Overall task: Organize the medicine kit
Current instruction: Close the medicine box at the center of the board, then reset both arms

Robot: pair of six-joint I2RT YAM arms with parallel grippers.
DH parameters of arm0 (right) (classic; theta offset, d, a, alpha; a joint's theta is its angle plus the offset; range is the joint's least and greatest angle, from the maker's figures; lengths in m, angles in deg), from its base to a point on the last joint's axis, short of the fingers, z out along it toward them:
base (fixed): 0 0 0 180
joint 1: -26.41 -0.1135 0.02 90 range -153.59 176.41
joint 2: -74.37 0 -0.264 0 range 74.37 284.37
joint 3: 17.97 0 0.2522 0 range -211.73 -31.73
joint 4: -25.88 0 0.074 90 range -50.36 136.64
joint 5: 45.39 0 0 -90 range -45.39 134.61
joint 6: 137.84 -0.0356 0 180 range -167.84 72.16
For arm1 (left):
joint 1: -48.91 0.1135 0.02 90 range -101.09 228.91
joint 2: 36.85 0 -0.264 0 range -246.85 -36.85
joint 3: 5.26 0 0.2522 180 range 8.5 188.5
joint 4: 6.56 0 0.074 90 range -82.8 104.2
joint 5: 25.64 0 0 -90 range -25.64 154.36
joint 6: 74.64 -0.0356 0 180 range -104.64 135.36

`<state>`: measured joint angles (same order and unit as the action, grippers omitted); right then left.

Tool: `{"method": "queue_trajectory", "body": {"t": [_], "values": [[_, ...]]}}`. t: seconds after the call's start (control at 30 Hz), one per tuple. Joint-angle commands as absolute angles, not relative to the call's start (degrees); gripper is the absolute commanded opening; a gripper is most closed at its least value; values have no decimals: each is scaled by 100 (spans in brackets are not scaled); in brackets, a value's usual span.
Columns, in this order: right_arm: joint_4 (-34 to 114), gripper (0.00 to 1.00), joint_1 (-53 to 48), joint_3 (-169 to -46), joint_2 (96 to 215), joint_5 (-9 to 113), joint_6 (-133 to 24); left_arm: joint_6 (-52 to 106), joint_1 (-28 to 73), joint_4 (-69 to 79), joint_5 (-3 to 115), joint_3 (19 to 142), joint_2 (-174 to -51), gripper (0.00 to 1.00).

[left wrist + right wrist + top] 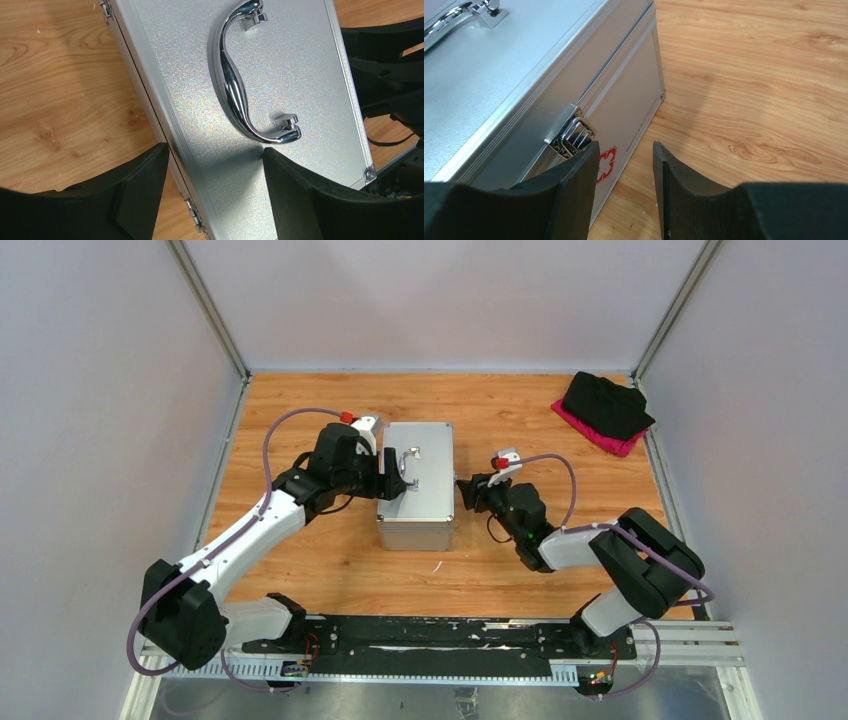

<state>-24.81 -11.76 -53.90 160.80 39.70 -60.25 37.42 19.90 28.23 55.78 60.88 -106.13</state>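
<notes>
At the middle of the wooden surface (330, 570) the aluminium medicine kit (417, 485) is set down closed, lid uppermost, its chrome handle (235, 80) lying flat on the lid. It is flanked by both arms, one at each long side, which suggests that it is being steadied from the left while the latch side is addressed from the right.

The left fingers (212, 192) are spread wide, one fingertip over the hinged edge and the wood beside it, the other over the lid; nothing is gripped between them. The right fingers (624, 192) are held with a narrow gap and are empty; one of them sits just at the metal latch (570, 135) on the front wall, above the red cross mark (606, 160). Whether the latch is fastened cannot be told with certainty, though the lid seam looks shut.

A closed case would suit either a kit yet to be opened or one packed and shut again.

Open wood is left before, behind and to the right of the case. A dark cloth on a pink one (605, 410) lies well apart in the far right corner, near the wall.
</notes>
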Motion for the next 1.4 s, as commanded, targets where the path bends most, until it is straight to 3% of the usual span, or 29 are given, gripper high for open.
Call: {"method": "queue_trajectory", "body": {"t": [0.0,0.2,0.37,0.53,0.67,0.8,0.97,1.13,1.37], "values": [[-2480,48,-1176,-5554,16235,4296,-6247,3619,1973,3116,5573,6009,-10743,74],[-2557,47,-1181,-5533,16256,4286,-6294,3610,1973,3130,5588,6018,-10729,74],[-2049,47,-1175,-5370,15728,3309,-6345,3650,1975,3129,5618,6054,-10674,74],[985,47,-1139,-5846,14488,1608,-6377,3739,1973,3227,5831,6326,-10468,74],[2855,53,-1083,-6323,13684,952,-6122,3927,1973,3108,6341,6494,-10008,75],[4141,59,-1068,-6605,12712,974,-5913,3891,1973,3084,6976,6569,-9456,79],[5618,76,-1064,-7041,11654,1557,-5982,3782,1973,3366,7941,6390,-8615,83],[6308,81,-1063,-7299,10566,2330,-5990,3838,1973,3276,8313,5740,-7126,86],[6914,89,-1062,-7037,9013,2081,-6130,3767,1977,3941,8907,5181,-5887,90]]}}
